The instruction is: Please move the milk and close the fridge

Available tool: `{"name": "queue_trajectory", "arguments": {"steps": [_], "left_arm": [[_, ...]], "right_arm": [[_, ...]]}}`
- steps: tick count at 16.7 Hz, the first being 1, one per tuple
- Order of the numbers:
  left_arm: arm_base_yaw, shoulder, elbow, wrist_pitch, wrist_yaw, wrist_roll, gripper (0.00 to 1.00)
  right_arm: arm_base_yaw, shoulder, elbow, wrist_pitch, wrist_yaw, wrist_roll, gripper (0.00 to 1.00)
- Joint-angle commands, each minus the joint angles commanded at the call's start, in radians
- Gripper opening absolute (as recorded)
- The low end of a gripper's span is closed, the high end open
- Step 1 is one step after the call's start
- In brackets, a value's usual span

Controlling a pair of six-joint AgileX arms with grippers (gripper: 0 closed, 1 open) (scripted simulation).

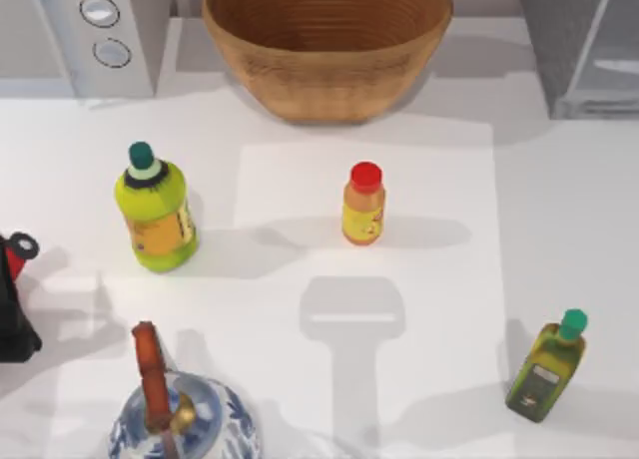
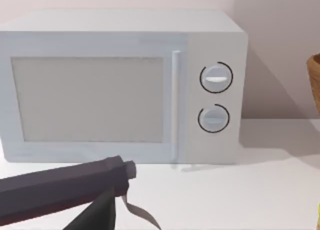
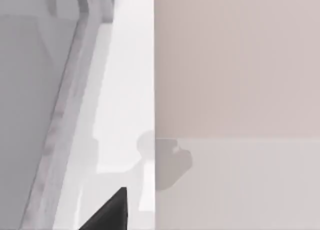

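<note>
Judging by the surface (image 1: 559,210), most of the job looks done: no milk carton stands among the bottles, so it is probably already moved, though where it sits I cannot tell. At the top right corner the fridge (image 1: 559,40) has its pale door (image 1: 609,55) angled, seemingly ajar. Closing remains. Whether either tool is open I cannot tell.

White tabletop against a pale pinkish wall

The white table (image 1: 559,210) spans the top view, soft shadows falling toward lower right; a paler rectangle lies at its centre. The pinkish wall (image 2: 270,50) rises behind, upper right of the left wrist view.
</note>
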State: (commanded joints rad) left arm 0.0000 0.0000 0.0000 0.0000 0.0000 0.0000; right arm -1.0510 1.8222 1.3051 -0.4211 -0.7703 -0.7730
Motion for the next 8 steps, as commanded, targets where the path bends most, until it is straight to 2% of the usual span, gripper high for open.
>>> {"name": "queue_trajectory", "arguments": {"steps": [4, 8], "left_arm": [[0.000, 0.000, 0.000, 0.000, 0.000, 0.000, 1.00], [0.000, 0.000, 0.000, 0.000, 0.000, 0.000, 1.00]], "right_arm": [[0.115, 0.007, -0.010, 0.126, 0.029, 0.140, 1.00], [0.123, 0.007, -0.011, 0.134, 0.031, 0.148, 1.00]]}}
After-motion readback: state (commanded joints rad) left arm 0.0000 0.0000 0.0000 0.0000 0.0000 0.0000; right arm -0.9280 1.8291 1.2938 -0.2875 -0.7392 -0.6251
